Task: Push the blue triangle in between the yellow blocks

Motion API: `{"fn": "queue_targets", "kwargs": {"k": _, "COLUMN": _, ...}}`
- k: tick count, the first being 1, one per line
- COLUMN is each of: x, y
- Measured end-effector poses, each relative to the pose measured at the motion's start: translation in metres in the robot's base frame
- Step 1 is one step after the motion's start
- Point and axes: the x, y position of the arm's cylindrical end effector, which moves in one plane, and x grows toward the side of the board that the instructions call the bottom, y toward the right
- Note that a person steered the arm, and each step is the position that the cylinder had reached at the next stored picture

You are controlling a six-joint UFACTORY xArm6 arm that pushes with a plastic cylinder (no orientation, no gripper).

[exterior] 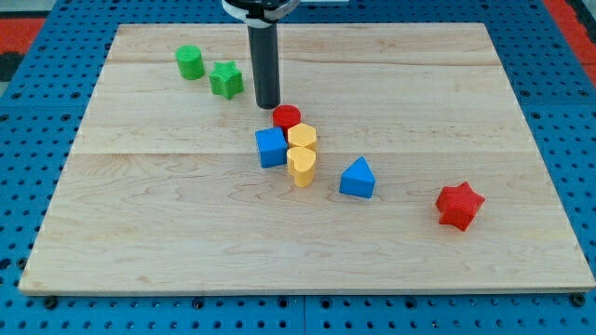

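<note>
The blue triangle (358,178) lies right of centre on the wooden board (186,233). Two yellow blocks stand to its left, touching each other: a yellow hexagon (302,137) above and a yellow heart (301,166) below. My tip (268,105) is at the end of the dark rod, just up and left of a red cylinder (287,116), which touches the yellow hexagon. The tip is well to the upper left of the blue triangle. A blue cube (271,147) sits against the left side of the yellow blocks.
A green cylinder (190,62) and a green star (225,80) sit at the upper left. A red star (460,206) lies at the right. A blue pegboard surrounds the board.
</note>
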Motion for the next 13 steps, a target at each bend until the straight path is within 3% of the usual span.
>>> {"fn": "queue_targets", "kwargs": {"k": 1, "x": -0.023, "y": 0.013}}
{"fn": "queue_targets", "kwargs": {"k": 3, "x": 0.003, "y": 0.133}}
{"fn": "queue_targets", "kwargs": {"k": 5, "x": 0.146, "y": 0.157}}
{"fn": "queue_targets", "kwargs": {"k": 6, "x": 0.182, "y": 0.141}}
{"fn": "queue_targets", "kwargs": {"k": 7, "x": 0.155, "y": 0.098}}
{"fn": "queue_targets", "kwargs": {"k": 10, "x": 0.143, "y": 0.173}}
{"fn": "queue_targets", "kwargs": {"k": 11, "x": 0.132, "y": 0.127}}
{"fn": "queue_targets", "kwargs": {"k": 13, "x": 0.111, "y": 0.108}}
